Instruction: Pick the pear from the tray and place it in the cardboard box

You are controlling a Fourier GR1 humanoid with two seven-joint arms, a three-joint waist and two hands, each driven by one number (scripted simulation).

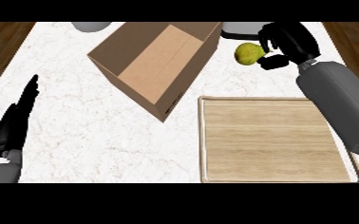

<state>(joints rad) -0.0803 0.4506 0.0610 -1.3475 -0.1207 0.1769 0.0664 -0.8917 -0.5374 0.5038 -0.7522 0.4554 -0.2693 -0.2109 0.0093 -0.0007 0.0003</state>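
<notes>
A yellow-green pear (247,53) is held above the counter, right of the cardboard box (157,61) and beyond the wooden tray (273,140). My right hand (288,40) is curled round the pear's right side, with the thumb under it. The box lies open, tilted diagonally, its brown inside showing. Nothing lies on the tray at the lower right. My left hand (17,118) rests at the left edge with straight fingers pointing up, holding nothing.
Two grey objects sit at the counter's far edge, a round one (91,26) left of the box, a straight-edged one just behind the pear. The white marble counter (77,137) ends in dark wood at both far corners.
</notes>
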